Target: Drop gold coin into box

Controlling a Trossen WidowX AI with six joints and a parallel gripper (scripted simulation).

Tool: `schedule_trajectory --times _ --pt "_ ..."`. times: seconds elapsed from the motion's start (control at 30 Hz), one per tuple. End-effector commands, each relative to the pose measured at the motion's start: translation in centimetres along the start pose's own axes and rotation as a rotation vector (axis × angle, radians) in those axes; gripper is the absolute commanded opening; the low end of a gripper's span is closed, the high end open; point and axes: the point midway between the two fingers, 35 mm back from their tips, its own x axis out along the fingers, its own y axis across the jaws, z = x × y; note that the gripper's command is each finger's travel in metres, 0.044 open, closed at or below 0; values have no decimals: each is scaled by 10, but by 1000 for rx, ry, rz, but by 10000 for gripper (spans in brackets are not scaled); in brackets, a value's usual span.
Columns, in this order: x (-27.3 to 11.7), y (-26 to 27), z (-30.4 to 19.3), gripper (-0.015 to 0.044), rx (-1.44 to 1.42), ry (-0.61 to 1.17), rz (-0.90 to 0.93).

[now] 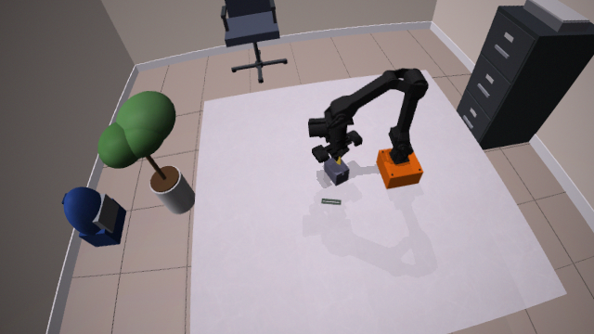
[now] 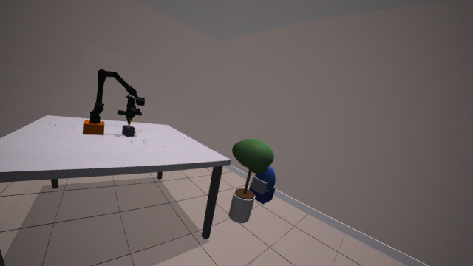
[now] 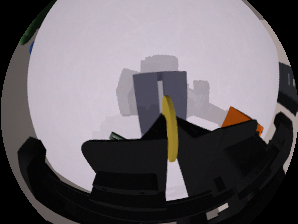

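Note:
My gripper (image 1: 340, 158) (image 2: 129, 121) (image 3: 165, 119) is shut on the gold coin (image 1: 339, 160) (image 3: 171, 135), which stands on edge between the fingertips and points down. The grey box (image 1: 336, 173) (image 2: 128, 131) (image 3: 175, 90) is right below the coin. In the wrist view the lid's slot shows as a light strip, and the coin's far end lies over it, slightly to its right and slightly tilted against it. Whether the coin touches the lid I cannot tell. The dark-green holder (image 1: 330, 201) (image 3: 118, 136) lies empty beside the box, partly hidden by a finger in the wrist view.
The arm's orange base (image 1: 400, 169) (image 2: 93, 128) (image 3: 237, 119) stands near the box. All stand on the pale table top (image 1: 260, 250) (image 2: 74, 155). A potted plant, a blue object, an office chair and a dark cabinet stand off the table.

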Motion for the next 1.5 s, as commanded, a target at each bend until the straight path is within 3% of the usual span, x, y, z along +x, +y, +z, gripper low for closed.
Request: schedule_trajectory --times 0.0,0.83,1.03,1.33,1.47 --pt "3 -1 0 0 -1 2 -5" --pt "12 -2 -1 0 -4 2 -5" --pt "9 0 0 157 -2 0 0" --pt "9 0 0 161 -2 0 0" --pt "-2 0 0 266 -2 0 0"
